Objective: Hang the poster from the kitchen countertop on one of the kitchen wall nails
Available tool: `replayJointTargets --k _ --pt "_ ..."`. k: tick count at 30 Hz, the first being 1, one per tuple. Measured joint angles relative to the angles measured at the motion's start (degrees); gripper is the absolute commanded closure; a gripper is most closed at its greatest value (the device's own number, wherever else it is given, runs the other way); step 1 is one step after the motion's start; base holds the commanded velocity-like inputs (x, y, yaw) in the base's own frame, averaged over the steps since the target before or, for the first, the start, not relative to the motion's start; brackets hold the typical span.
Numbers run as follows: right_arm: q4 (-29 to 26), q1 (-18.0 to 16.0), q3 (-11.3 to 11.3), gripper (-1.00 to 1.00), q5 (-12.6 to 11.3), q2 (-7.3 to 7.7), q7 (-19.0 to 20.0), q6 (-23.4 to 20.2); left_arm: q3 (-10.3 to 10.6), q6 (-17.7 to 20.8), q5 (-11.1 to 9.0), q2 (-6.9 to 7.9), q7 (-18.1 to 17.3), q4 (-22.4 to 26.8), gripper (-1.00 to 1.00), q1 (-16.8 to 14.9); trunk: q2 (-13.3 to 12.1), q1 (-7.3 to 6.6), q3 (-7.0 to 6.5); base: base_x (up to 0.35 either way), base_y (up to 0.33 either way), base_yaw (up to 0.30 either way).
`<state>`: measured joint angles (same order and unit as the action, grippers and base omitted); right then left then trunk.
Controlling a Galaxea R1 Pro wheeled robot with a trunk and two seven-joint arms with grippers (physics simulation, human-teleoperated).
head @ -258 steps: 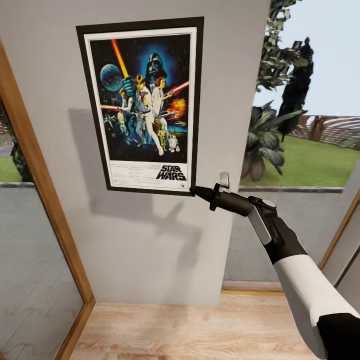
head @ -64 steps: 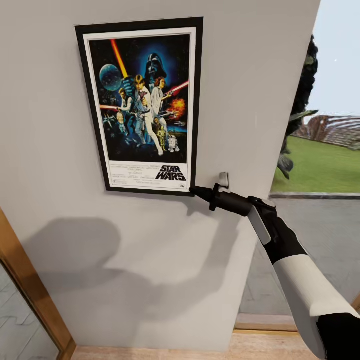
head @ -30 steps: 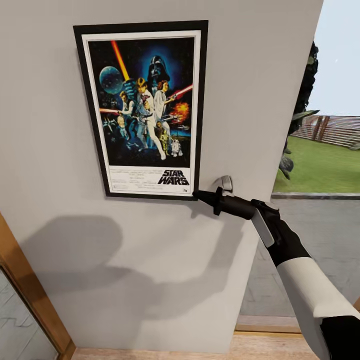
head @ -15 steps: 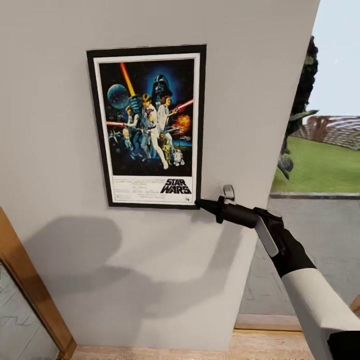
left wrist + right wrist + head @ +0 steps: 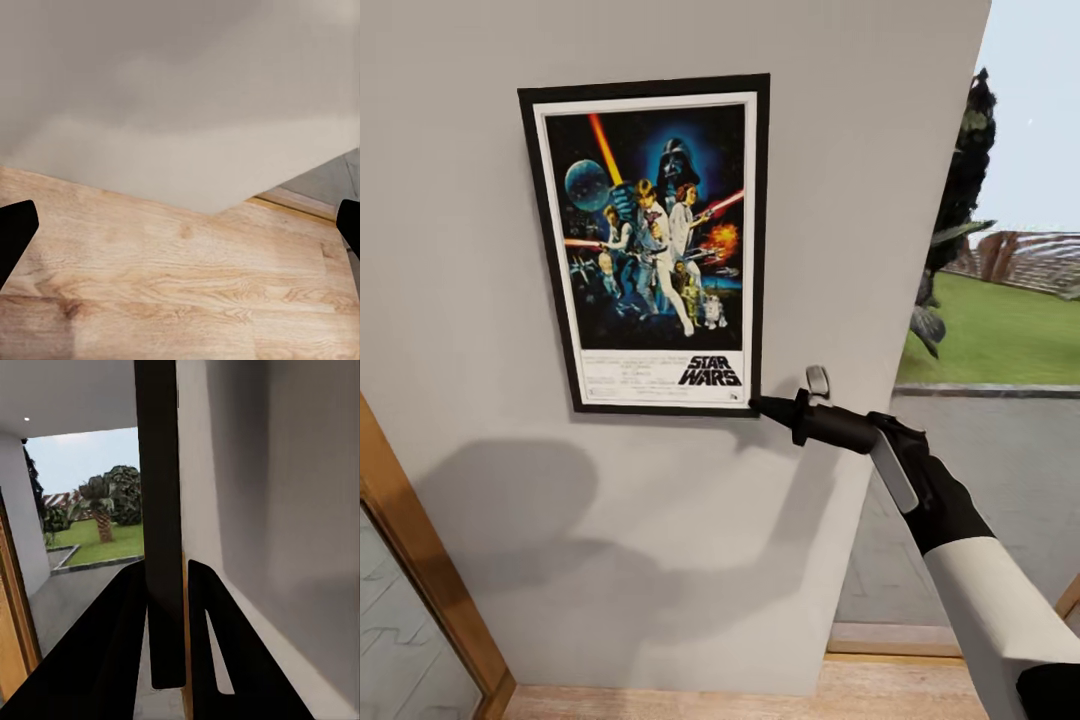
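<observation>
The poster (image 5: 650,243) stands upright and a little off the grey wall (image 5: 840,180), in the upper part of that wall face, with its top edge near level and its long sides vertical — the attitude a framed sheet takes when it is carried from above or pressed square to a surface. The right gripper (image 5: 758,404) meets it at the lower right corner of the black frame. In the right wrist view the frame edge (image 5: 161,525) runs as a dark vertical bar down between the two fingers (image 5: 120,652), which are closed against its two faces, so the grip is an edge pinch at one corner. This hold keeps the printed face clear and lets the arm steer the frame along the wall. No wall nail can be made out (it may lie hidden behind the frame), so whether the poster already hangs on its own or is borne by the gripper cannot be told. The left gripper (image 5: 180,225) points down at the pale wood floor (image 5: 180,292) by the foot of the wall — its fingertips (image 5: 15,232) sit far apart at the two sides of that view, and it holds nothing. As a judgement, the task is at its last step, seating the frame and then releasing.
</observation>
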<state>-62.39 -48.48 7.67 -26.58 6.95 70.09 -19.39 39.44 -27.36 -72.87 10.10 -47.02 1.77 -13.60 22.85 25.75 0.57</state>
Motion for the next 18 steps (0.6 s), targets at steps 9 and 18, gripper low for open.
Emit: replayJointTargets --k 9,18 --pt "-2.3 0.0 0.0 1.0 0.0 -0.21 -0.1 -0.2 0.0 0.0 0.0 0.0 0.0 0.0 -1.0 0.0 0.0 0.0 0.0 0.0 0.0 0.0" --pt "-2.5 0.0 0.0 1.0 0.0 -0.16 -0.2 -0.2 0.0 0.0 0.0 0.0 0.0 0.0 -1.0 0.0 0.0 0.0 0.0 0.0 0.0 0.0"
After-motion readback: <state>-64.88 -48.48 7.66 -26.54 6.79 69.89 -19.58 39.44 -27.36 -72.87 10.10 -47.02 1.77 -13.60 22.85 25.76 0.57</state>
